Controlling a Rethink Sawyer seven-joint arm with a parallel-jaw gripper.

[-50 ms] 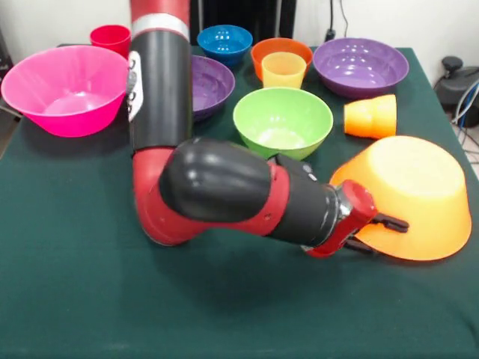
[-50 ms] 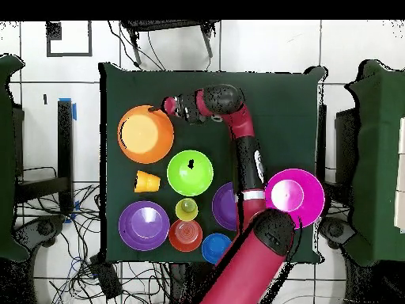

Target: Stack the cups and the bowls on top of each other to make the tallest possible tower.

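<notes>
Seven bowls and three cups show on the green worktop (image 1: 90, 299), and we see none of them stacked. We find the pincer (image 1: 385, 233) at the rim of the big orange bowl (image 1: 412, 194), which is upside down with its underside facing up; one dark finger (image 1: 393, 222) lies against the bowl's outer wall and the jaws are wide open. From overhead that bowl (image 2: 145, 134) sits toward one corner of the worktop, with the arm (image 2: 245, 150) reaching across to it. Just beside it lies the orange cup (image 1: 370, 116), on its side. We see the green bowl (image 1: 283, 120) upright near the middle of the worktop. Behind it the pale yellow cup (image 1: 284, 70) stands upright, just in front of the small orange-red bowl (image 1: 266, 49). One purple bowl (image 1: 361, 66) sits at the far edge, and the other purple bowl (image 1: 209, 84) is partly hidden by the arm. The small blue bowl (image 1: 224, 41) and the red cup (image 1: 110, 37) stand along the same far edge, and the big pink bowl (image 1: 67, 90) overhangs the worktop's side edge.
</notes>
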